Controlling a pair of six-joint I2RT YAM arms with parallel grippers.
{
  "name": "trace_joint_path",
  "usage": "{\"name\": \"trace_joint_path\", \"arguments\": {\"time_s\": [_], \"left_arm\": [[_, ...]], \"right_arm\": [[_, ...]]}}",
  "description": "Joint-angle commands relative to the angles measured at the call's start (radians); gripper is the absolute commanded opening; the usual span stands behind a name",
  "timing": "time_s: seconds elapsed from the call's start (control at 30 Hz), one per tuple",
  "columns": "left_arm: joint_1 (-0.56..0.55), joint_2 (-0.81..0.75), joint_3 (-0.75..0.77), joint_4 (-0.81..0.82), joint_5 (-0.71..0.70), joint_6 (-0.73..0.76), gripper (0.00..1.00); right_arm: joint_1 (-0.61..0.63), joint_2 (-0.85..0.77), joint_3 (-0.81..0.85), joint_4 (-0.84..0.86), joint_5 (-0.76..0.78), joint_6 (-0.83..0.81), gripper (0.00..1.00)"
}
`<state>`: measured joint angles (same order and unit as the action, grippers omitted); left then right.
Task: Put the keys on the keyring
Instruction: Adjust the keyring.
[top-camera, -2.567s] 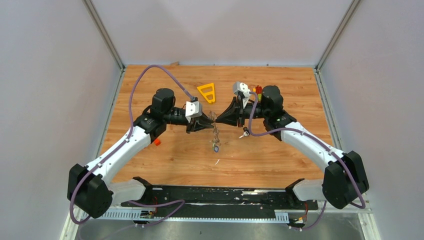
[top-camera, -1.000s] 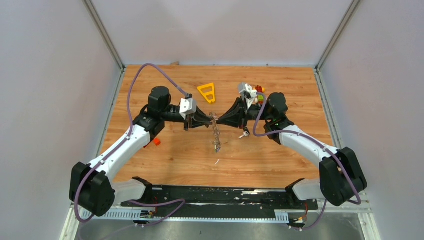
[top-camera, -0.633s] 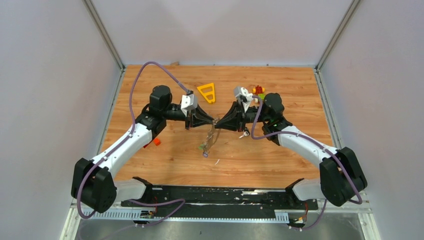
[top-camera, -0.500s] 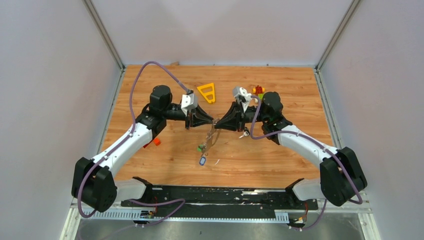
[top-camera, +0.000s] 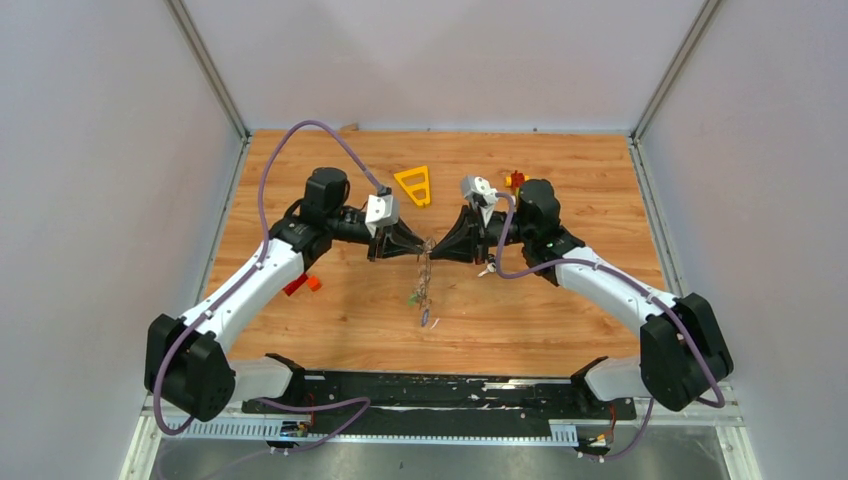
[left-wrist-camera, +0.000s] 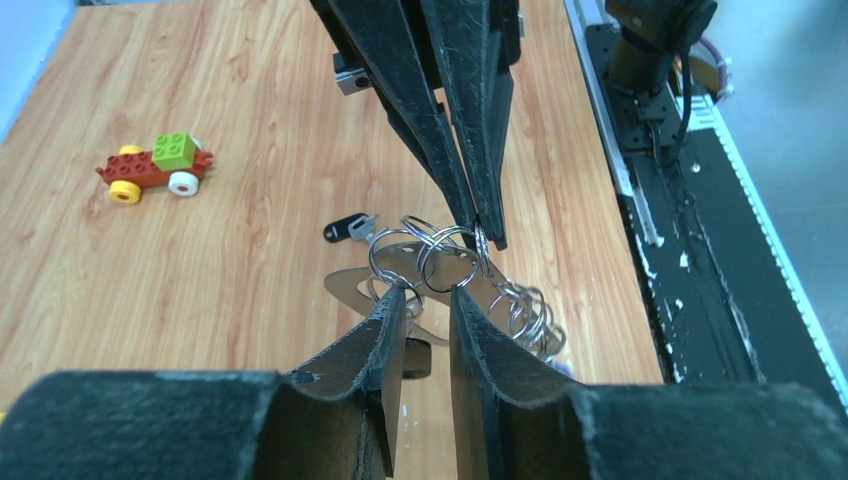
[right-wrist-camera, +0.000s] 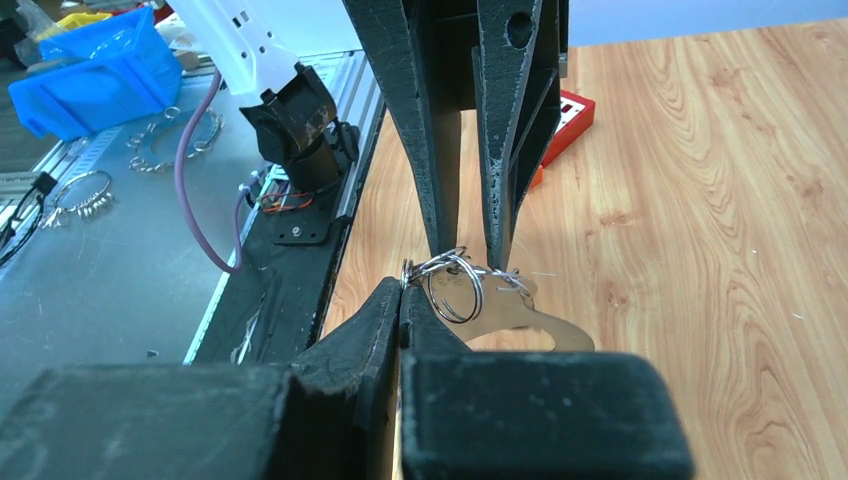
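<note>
Near triangle (top-camera: 414, 185), right fingers (right-wrist-camera: 403, 290) clamp ringed keys (top-camera: 425, 318); left fingers (top-camera: 412, 249) narrow, maybe gripping keyring (right-wrist-camera: 530, 318)

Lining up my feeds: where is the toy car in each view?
Top: toy car, upper middle, just right of centre, partly hidden.
Left wrist: toy car, upper left.
Right wrist: not in view.
Shared landmark: the keyring, near the centre of all three.

We see the left gripper (top-camera: 421, 249) and right gripper (top-camera: 435, 248) meeting tip to tip above the table (top-camera: 560, 320), the keys (top-camera: 424, 290) dangling from where they meet. A yellow triangle (top-camera: 414, 185) lies farther back; a red block (top-camera: 299, 285) sits left.
</note>
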<state>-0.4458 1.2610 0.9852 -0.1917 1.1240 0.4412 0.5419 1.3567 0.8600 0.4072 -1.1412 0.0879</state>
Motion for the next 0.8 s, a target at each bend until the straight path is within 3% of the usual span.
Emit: {"name": "trace_joint_path", "arguments": {"time_s": [0.0,0.27,0.57,0.77], "left_arm": [[-0.007,-0.017,0.048,-0.183,0.032,0.212,0.3],[-0.014,-0.048,0.022,-0.3,0.031,0.362,0.3],[-0.016,-0.109,-0.024,-0.372,0.032,0.438,0.27],[-0.016,-0.156,-0.046,-0.399,-0.048,0.464,0.29]], "right_arm": [[-0.001,0.015,0.056,-0.026,-0.081,-0.08,0.0],[-0.003,0.021,0.1,-0.183,-0.135,-0.242,0.0],[-0.002,0.04,0.106,-0.146,-0.141,-0.18,0.0],[-0.002,0.054,0.112,-0.139,-0.132,-0.152,0.0]]}}
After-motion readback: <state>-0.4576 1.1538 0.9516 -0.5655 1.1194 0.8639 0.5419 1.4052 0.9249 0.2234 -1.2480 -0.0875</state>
